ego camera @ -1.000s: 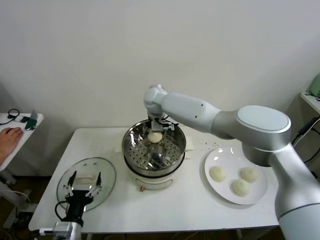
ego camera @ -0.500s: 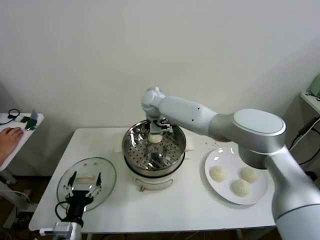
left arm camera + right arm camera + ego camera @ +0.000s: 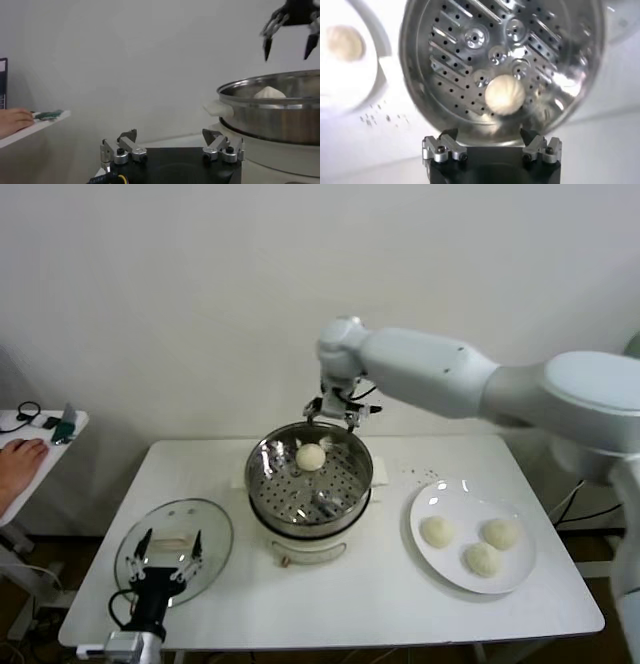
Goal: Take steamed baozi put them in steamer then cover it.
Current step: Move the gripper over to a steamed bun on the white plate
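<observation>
I see the right gripper (image 3: 344, 413), jaws apart and empty, above the steamer's (image 3: 310, 506) 12 o'clock rim. One steamed baozi (image 3: 310, 456) sits inside; three wait on the plate (image 3: 436, 559). My left gripper (image 3: 166, 562), jaws apart, hovers over the glass lid (image 3: 218, 529).

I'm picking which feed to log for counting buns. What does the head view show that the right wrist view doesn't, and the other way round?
Only the head view shows the round white plate with all three remaining cream-white baozi, the round glass lid, the left gripper over it, and the open right gripper above the steamer. Only the right wrist view looks straight down onto the perforated floor. Both show the shiny steel steamer basket holding one bun.
</observation>
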